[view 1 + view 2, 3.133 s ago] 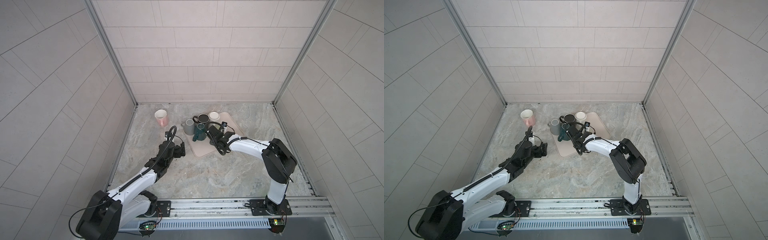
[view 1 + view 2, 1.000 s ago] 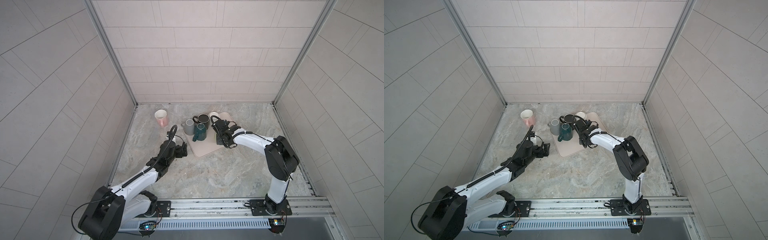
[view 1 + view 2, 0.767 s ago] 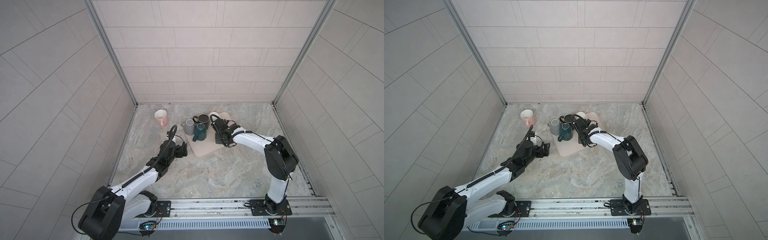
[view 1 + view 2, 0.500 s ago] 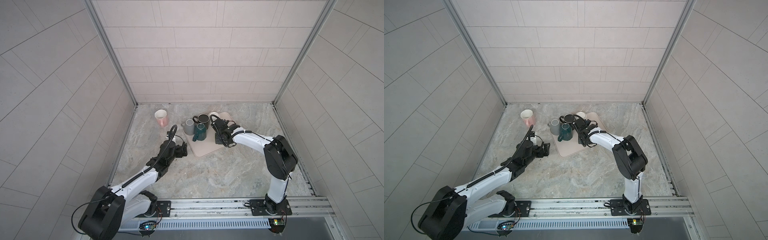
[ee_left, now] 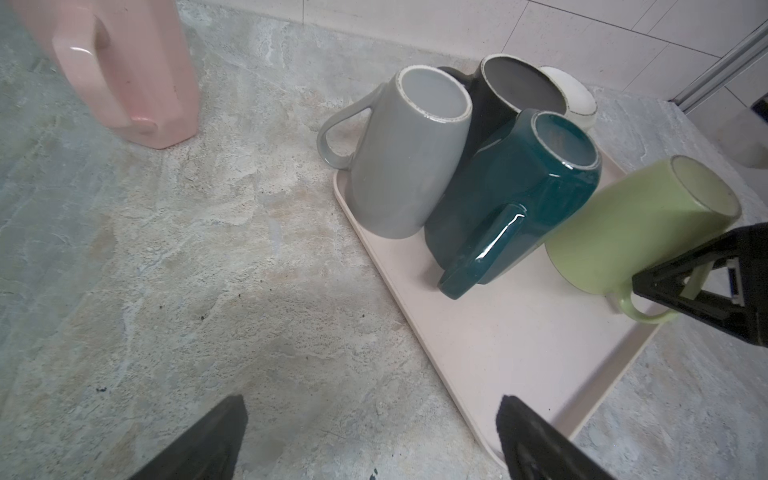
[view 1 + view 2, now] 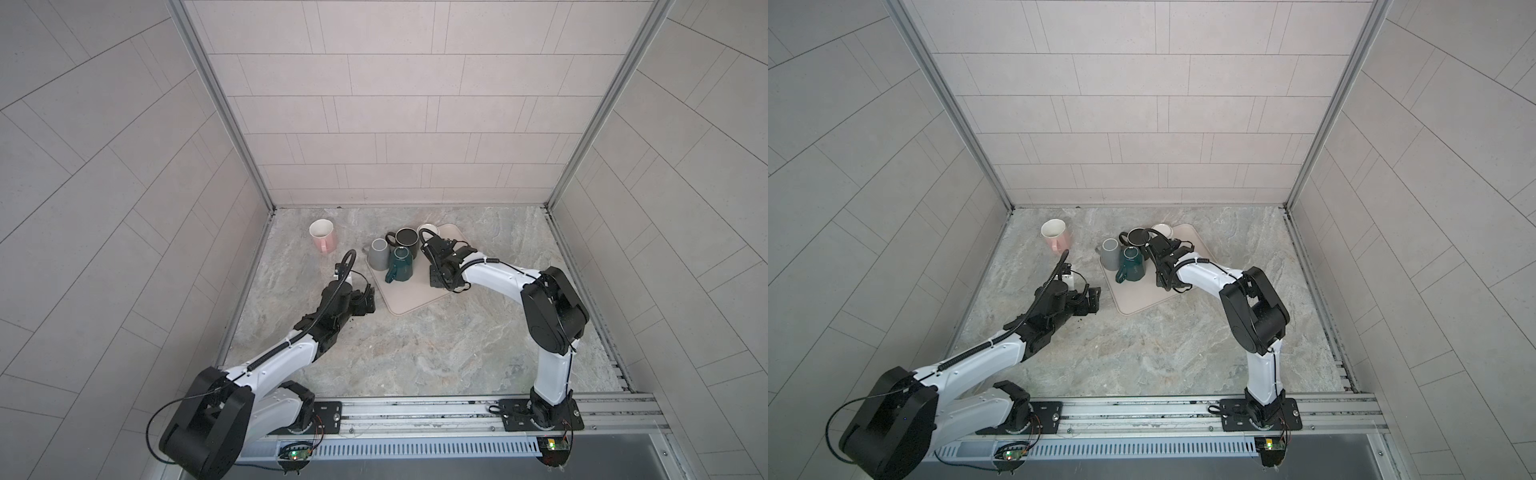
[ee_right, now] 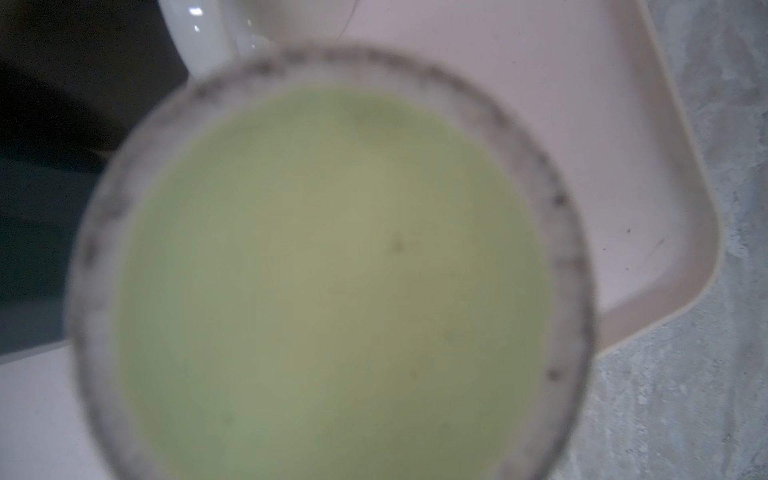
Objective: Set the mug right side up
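A light green mug (image 5: 640, 224) stands base up on the pink tray (image 5: 519, 345), beside the teal mug. In the left wrist view the black fingers (image 5: 727, 291) of my right gripper are closed on its handle. The mug's base (image 7: 332, 270) fills the right wrist view, blurred and very close. In both top views my right gripper (image 6: 439, 277) (image 6: 1163, 282) covers the mug from above. Off the tray's near left edge my left gripper (image 6: 368, 297) (image 6: 1094, 300) (image 5: 370, 419) hangs low over the counter, open, nothing between its fingers.
On the tray's left part a grey mug (image 6: 379, 253) and a teal mug (image 6: 401, 266) stand base up, close together. A black mug (image 6: 406, 239) and a white mug (image 6: 428, 229) sit behind them. A pink mug (image 6: 322, 235) stands upright on the counter, back left.
Three seconds ago my right gripper was beside the teal mug; it has since shifted right on the tray. Over the last second it barely moved. The left arm has shifted slightly to the right.
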Available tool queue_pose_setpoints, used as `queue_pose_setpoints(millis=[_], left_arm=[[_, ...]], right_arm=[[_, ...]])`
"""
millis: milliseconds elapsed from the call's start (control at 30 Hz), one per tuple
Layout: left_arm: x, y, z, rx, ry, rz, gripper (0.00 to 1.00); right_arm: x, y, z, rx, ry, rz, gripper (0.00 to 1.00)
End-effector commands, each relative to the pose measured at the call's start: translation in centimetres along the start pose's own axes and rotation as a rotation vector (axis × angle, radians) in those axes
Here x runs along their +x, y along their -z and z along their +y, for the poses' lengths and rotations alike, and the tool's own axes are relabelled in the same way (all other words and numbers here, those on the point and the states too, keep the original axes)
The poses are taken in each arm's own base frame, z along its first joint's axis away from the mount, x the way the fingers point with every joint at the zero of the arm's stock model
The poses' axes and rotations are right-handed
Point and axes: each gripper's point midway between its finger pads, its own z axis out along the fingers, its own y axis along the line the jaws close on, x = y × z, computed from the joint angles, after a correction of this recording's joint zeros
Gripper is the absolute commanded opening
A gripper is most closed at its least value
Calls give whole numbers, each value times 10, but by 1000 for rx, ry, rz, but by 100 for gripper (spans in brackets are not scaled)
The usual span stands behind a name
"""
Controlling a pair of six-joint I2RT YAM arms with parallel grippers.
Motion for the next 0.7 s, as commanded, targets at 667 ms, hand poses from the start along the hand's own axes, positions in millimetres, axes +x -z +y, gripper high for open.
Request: queue_pose_setpoints(millis=[667], left_arm=[[1,-4,-5,19,11,5,100]], right_arm=[[-10,0,-12,75,4,27,19]])
